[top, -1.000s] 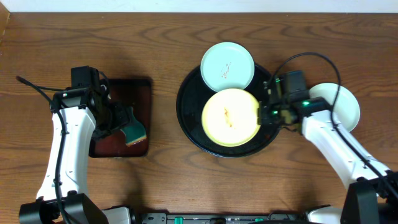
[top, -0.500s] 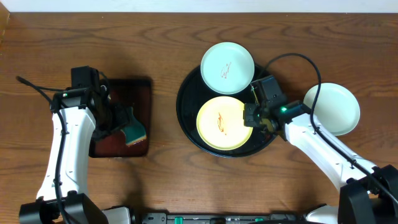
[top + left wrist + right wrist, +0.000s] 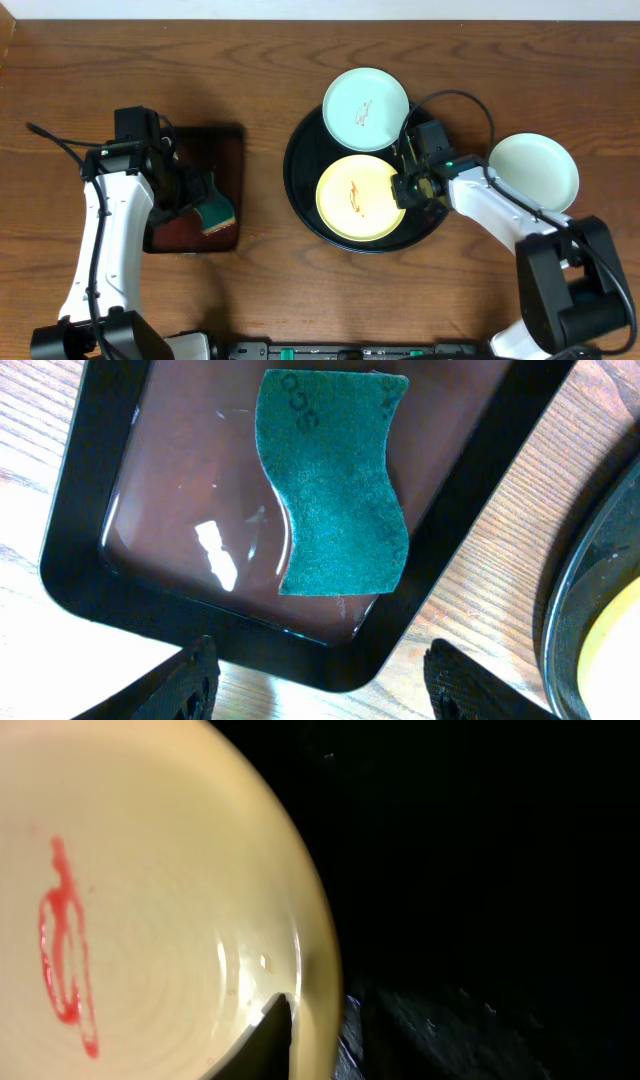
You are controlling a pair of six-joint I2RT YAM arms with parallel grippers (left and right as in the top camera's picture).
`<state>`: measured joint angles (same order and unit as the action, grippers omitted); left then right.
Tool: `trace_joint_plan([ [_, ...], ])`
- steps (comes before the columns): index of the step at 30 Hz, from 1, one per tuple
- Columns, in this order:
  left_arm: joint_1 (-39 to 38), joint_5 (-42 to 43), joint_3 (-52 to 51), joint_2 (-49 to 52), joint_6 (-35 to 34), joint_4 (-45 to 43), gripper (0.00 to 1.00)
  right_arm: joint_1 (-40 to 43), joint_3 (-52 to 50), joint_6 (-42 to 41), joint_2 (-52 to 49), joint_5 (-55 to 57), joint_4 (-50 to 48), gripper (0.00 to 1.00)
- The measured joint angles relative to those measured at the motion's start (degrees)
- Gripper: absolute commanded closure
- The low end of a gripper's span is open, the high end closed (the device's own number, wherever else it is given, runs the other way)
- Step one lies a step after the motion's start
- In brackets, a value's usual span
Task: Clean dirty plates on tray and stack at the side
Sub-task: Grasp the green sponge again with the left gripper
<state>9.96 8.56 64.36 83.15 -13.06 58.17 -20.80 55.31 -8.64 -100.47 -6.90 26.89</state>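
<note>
The right tool (image 3: 401, 187) is about to clamp the yellow plate (image 3: 355, 197) by its right rim, while the sponge (image 3: 335, 480) lies just ahead of the left tool (image 3: 322, 670), whose fingers are spread.

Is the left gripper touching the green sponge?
Apart. Left wrist view shows the sponge lying flat in the red-brown tray, a gap short of the open left gripper.
</note>
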Motion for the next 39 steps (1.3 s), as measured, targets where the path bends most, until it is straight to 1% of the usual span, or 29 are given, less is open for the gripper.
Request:
trace_joint_plan([
  [2,0.00,0.00,0.00,0.00,0.00,0.00,0.33,0.00,0.00,0.13,-0.72,-0.39,-0.26,0.98],
  [3,0.00,0.02,0.00,0.00,0.00,0.00,0.33,0.02,0.00,-0.09,-0.81,-0.31,-0.28,0.99],
  [10,0.00,0.00,-0.02,0.00,0.00,0.37,0.33,0.15,0.04,-4.90,-0.72,1.86,-0.83,0.99],
  [12,0.00,0.00,-0.26,0.00,0.00,0.26,0.34,0.15,0.07,-5.79,-0.72,2.12,-0.83,0.99],
  [13,0.00,0.00,-0.50,0.00,-0.02,0.02,0.37,0.15,0.07,-6.10,-0.72,2.19,-0.83,0.99],
  [14,0.00,0.00,-1.18,-0.02,-0.15,-1.03,0.39,0.15,0.07,-6.47,-0.72,2.23,-0.83,0.99],
  [18,0.00,0.00,-5.73,0.00,-0.96,-6.29,0.40,0.15,0.07,-7.28,-0.72,2.32,-0.81,0.99],
  [20,0.00,-0.02,-8.81,0.04,-1.60,-10.21,0.47,0.15,0.09,-7.43,-0.72,2.36,-0.81,0.99],
  [21,0.00,-0.07,-10.19,0.11,-1.88,-11.96,0.48,0.15,0.09,-7.48,-0.72,2.38,-0.79,0.99],
  [24,0.00,-0.15,-12.90,0.66,-1.95,-15.04,0.48,0.15,0.09,-7.50,-0.72,2.40,-0.74,0.99],
  [31,-1.27,-0.20,-13.33,1.44,-1.95,-18.29,0.47,0.15,0.11,-7.50,-0.72,2.40,-0.68,0.99],
  [34,-3.21,-0.85,-13.33,1.49,-2.12,-19.85,0.47,0.15,0.13,-7.50,-0.72,2.45,-0.59,0.99],
  [35,-4.28,-1.55,-13.33,1.66,-2.43,-20.48,0.46,0.15,0.13,-7.50,-0.72,2.43,-0.57,0.99],
  [36,-5.11,-2.05,-13.33,1.88,-2.80,-20.81,0.43,0.15,0.13,-7.50,-0.72,2.45,-0.57,0.99],
  [39,-7.65,-4.61,-13.33,3.89,-5.31,-21.33,0.42,0.15,0.13,-7.52,-0.72,2.45,-0.55,0.99],
])
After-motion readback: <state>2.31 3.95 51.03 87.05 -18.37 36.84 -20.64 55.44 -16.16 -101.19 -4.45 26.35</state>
